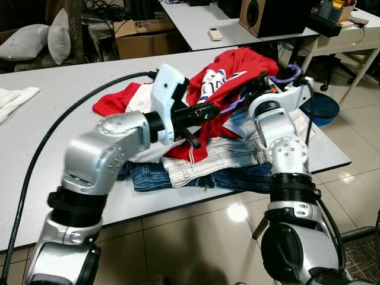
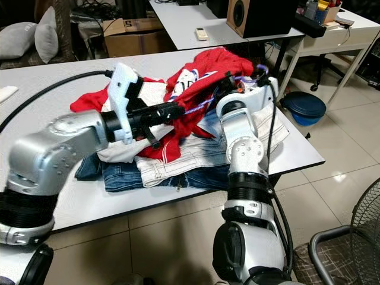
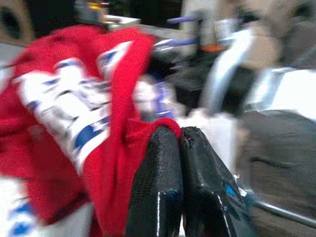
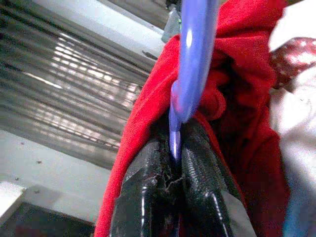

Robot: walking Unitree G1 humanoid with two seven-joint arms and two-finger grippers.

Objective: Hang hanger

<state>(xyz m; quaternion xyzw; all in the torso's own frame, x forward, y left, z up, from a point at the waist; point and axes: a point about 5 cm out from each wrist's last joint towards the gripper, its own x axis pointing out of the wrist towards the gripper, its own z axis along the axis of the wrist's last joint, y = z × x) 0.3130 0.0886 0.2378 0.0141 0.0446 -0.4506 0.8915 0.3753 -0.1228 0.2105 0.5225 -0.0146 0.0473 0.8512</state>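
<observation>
On the white table, a heap of clothes lies between the two arms, and both pincers work at its red top layer. The right gripper has its two black fingers pressed together on the thin end of a purple hanger, whose curved bar rises straight out from the fingertips; red cloth wraps close round both sides of them. From the head, that hanger loops just above the right wrist at the far right corner of the heap. The left gripper has its fingers closed with a fold of the red garment at their tips, probably pinched between them, though the blur leaves that unsure. The garment bears white and blue lettering, too smeared to read. Under it lie a pale striped piece and blue jeans, the jeans reaching almost to the table's near edge below the left gripper. Behind the heap, a cardboard box shows a figure 5, and a white remote lies on a second table. Right of the right gripper the tabletop ends at a corner, with open tiled floor and a blue basin beyond.
</observation>
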